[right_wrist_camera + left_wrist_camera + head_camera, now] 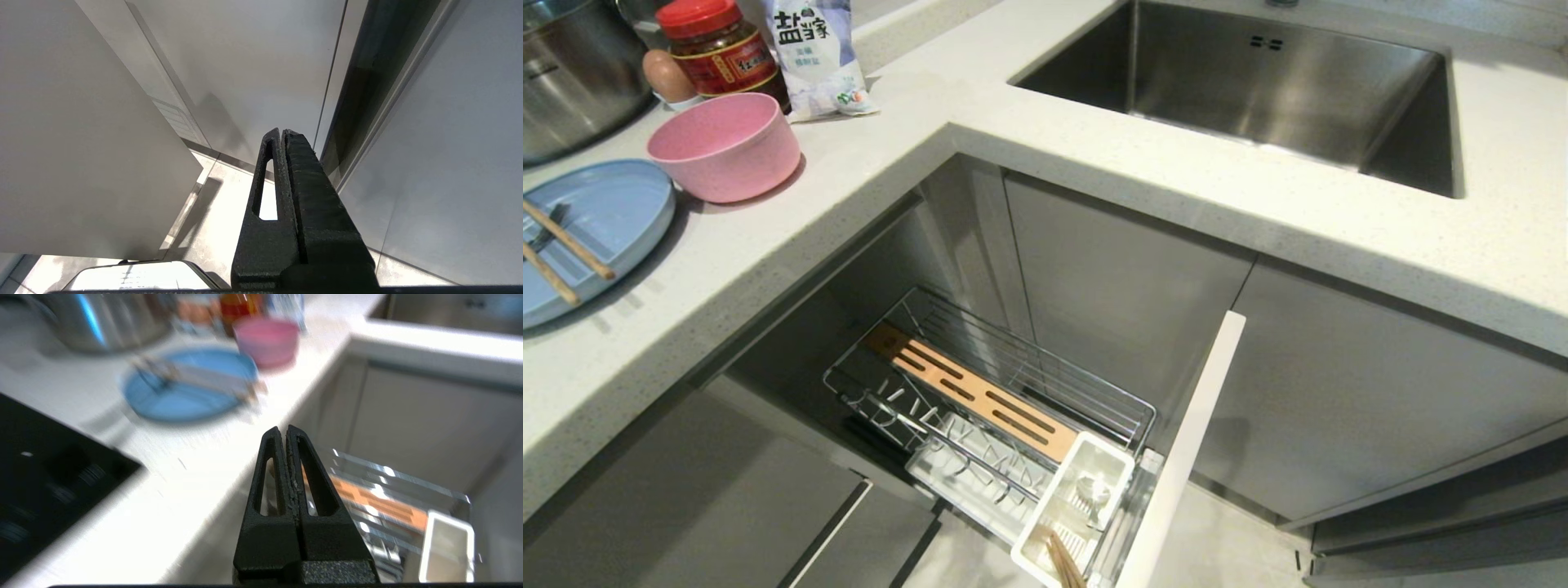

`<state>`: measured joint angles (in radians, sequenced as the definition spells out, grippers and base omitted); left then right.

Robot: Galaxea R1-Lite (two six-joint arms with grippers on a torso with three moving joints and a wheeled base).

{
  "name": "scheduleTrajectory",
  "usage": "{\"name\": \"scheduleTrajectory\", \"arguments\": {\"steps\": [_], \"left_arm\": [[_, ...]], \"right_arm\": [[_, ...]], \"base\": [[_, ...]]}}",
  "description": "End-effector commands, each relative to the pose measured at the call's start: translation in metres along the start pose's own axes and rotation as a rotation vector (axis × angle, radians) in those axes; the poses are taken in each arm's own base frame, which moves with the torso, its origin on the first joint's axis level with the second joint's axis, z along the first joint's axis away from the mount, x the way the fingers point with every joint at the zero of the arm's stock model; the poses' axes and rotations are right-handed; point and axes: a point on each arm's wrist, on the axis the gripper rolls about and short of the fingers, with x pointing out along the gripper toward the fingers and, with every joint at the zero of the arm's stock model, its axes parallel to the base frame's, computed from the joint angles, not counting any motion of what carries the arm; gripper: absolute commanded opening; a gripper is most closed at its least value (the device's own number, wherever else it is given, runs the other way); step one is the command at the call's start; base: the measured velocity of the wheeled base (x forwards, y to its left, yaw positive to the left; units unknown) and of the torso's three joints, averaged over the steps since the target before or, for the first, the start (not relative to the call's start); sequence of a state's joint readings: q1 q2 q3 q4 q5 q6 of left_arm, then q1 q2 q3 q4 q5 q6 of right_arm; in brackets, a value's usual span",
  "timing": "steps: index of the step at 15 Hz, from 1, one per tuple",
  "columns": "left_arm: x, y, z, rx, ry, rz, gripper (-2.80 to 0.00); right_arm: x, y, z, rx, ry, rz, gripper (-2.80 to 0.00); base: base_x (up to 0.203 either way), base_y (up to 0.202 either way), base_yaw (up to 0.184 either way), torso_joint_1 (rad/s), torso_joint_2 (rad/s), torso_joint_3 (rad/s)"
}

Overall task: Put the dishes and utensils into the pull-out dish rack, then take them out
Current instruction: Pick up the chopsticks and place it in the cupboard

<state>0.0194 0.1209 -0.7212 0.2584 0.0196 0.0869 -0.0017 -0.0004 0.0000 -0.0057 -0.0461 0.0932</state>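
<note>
Left gripper (pixel 284 430) closed and empty; chopsticks (pixel 568 245) lie loose on the plate (pixel 613 212), liable to roll off if nudged

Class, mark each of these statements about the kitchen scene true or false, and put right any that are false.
1. The pink bowl stands on the countertop. True.
2. The blue plate is slotted in the dish rack. False: it lies on the countertop.
3. Chopsticks rest on the blue plate. True.
4. The left gripper is open. False: its fingers are shut, holding nothing.
5. The sink holds dishes. False: no dishes show in it.
</note>
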Motion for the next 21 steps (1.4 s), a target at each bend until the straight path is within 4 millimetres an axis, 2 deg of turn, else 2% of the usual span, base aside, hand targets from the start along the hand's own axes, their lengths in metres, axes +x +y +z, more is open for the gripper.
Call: {"name": "scheduleTrajectory", "arguments": {"steps": [1, 2, 4, 7, 10, 14, 19, 21], "left_arm": [[0.032, 0.0, 0.064, 0.028, -0.001, 0.058, -2.8], [0.045, -0.001, 0.088, 0.035, -0.02, 0.093, -2.8], [0.083, -0.001, 0.126, 0.041, -0.023, 0.138, -2.8], [0.141, 0.007, 0.147, -0.029, 0.015, 0.154, -2.8], [0.197, 0.015, 0.14, -0.249, 0.111, 0.169, -2.8], [0.237, 0.016, 0.124, -0.497, 0.388, 0.172, -2.8], [0.261, 0.016, 0.094, -0.509, 0.63, 0.242, -2.8], [0.269, 0.018, 0.087, -0.46, 0.662, 0.305, -2.8]], "right_arm": [[0.0, 0.0, 0.0, 0.001, -0.005, 0.0, -2.8], [0.0, 0.0, 0.0, 0.001, -0.005, 0.001, -2.8], [0.0, 0.0, 0.0, 0.001, -0.004, 0.002, -2.8], [0.0, 0.0, 0.0, 0.001, -0.005, 0.001, -2.8], [0.0, 0.0, 0.0, 0.001, -0.005, 0.001, -2.8], [0.0, 0.0, 0.0, 0.001, -0.004, 0.002, -2.8], [0.0, 0.0, 0.0, 0.001, -0.004, 0.002, -2.8], [0.0, 0.0, 0.0, 0.001, -0.005, 0.001, -2.8]], "base": [[0.0, 0.0, 0.0, 0.0, 0.0, 0.0], [0.0, 0.0, 0.0, 0.0, 0.0, 0.0], [0.0, 0.0, 0.0, 0.0, 0.0, 0.0], [0.0, 0.0, 0.0, 0.0, 0.0, 0.0], [0.0, 0.0, 0.0, 0.0, 0.0, 0.0], [0.0, 0.0, 0.0, 0.0, 0.0, 0.0], [0.0, 0.0, 0.0, 0.0, 0.0, 0.0], [0.0, 0.0, 0.0, 0.0, 0.0, 0.0]]}}
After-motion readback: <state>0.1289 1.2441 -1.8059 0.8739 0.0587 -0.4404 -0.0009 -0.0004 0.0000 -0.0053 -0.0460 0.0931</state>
